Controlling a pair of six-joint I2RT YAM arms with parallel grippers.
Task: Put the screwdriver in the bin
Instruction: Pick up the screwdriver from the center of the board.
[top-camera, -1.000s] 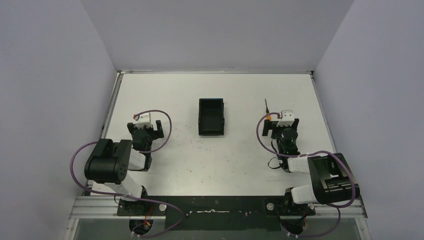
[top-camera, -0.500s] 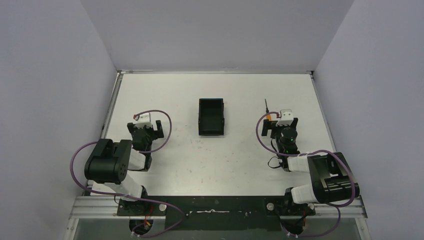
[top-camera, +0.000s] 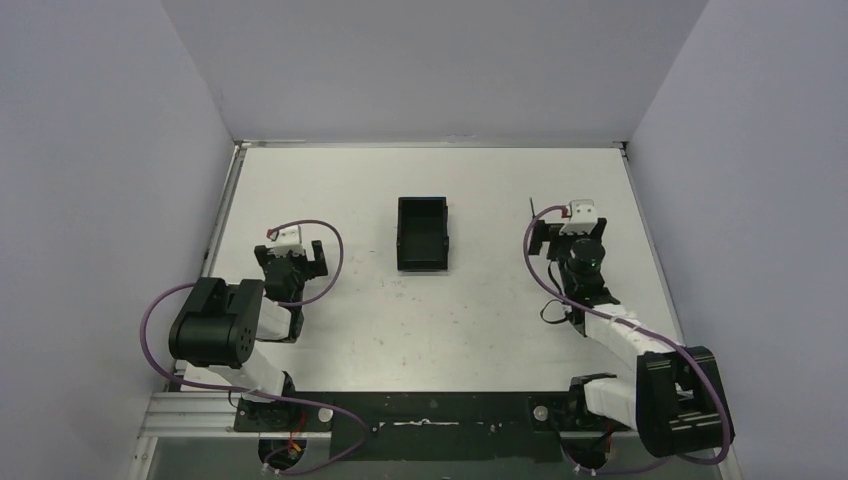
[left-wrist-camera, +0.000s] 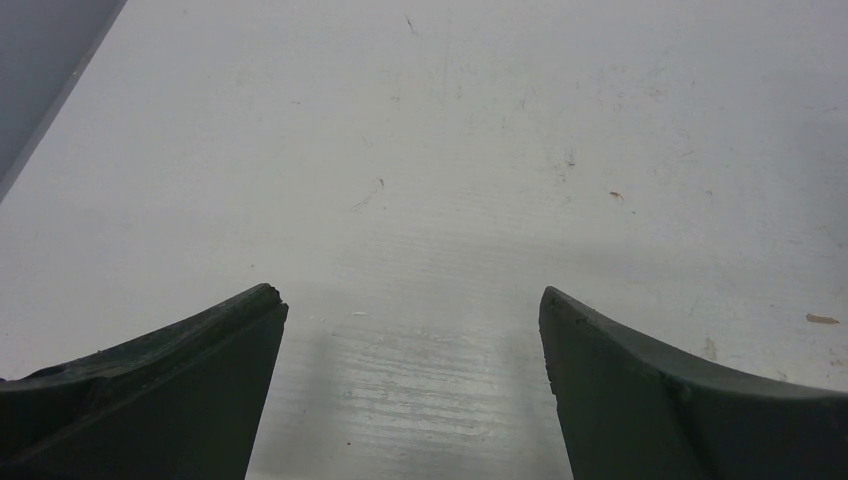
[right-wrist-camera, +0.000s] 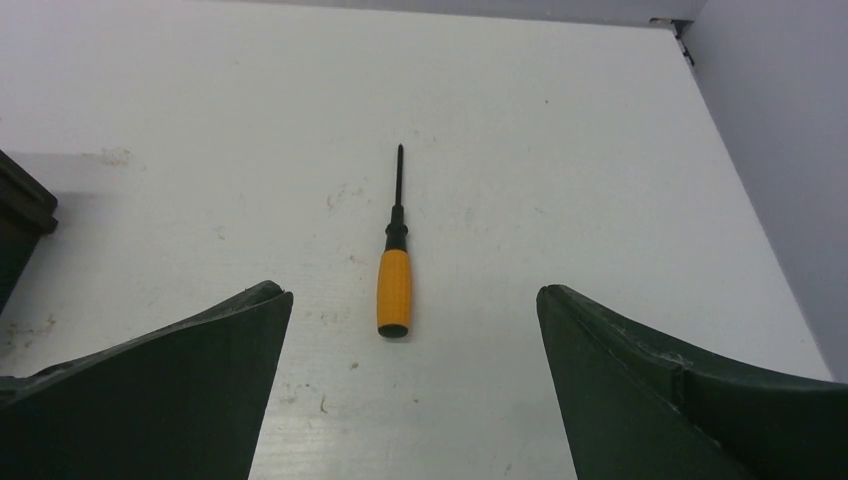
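The screwdriver (right-wrist-camera: 394, 290) lies flat on the white table, orange handle toward me and thin dark shaft pointing away. My right gripper (right-wrist-camera: 413, 295) is open, its fingertips on either side of the handle's near end, not touching it. In the top view the right gripper (top-camera: 565, 228) covers the handle, and only the shaft tip (top-camera: 532, 207) shows beyond it. The black bin (top-camera: 401, 235) stands empty at the table's middle, left of the right gripper; its corner shows in the right wrist view (right-wrist-camera: 20, 215). My left gripper (top-camera: 290, 252) is open and empty over bare table (left-wrist-camera: 412, 298).
Grey walls enclose the table on the left, back and right. The right wall (right-wrist-camera: 780, 150) stands well off to the right of the screwdriver. The table's back edge (top-camera: 430, 146) lies beyond the bin.
My right arm has reached forward, carrying the open gripper away from the base and over the screwdriver's handle. The left arm, bin and screwdriver have not moved.
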